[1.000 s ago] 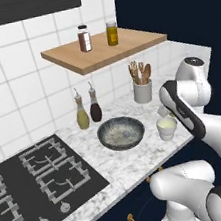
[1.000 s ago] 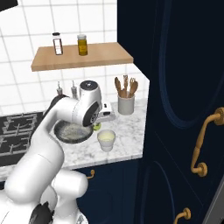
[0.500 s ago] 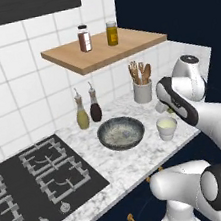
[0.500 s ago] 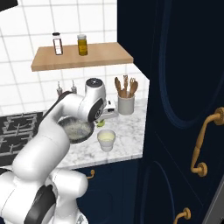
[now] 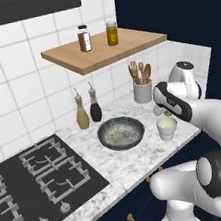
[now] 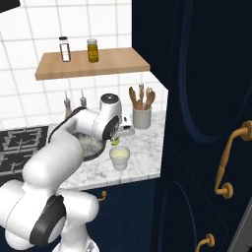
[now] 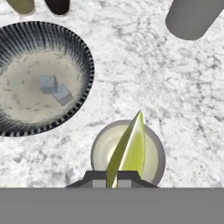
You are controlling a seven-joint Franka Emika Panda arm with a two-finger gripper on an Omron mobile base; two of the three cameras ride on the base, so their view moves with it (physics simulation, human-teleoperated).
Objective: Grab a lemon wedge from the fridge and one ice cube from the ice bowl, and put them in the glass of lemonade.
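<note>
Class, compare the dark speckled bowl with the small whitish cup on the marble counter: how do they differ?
The wide, shallow, dark-grey speckled bowl is much broader than the short whitish cup. The bowl holds pale ice cubes; the cup holds yellow-green liquid. The bowl is dark outside, the cup whitish. Both are round and stand upright on the counter.

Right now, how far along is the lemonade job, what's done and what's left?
Fetching looks done: the tool is shut on the lemon wedge and hangs over the glass of lemonade on the marble counter. In hand: letting the wedge go into the glass. Left: the ice. Two ice cubes lie in the ice bowl beside the glass; one has to go in too.
</note>
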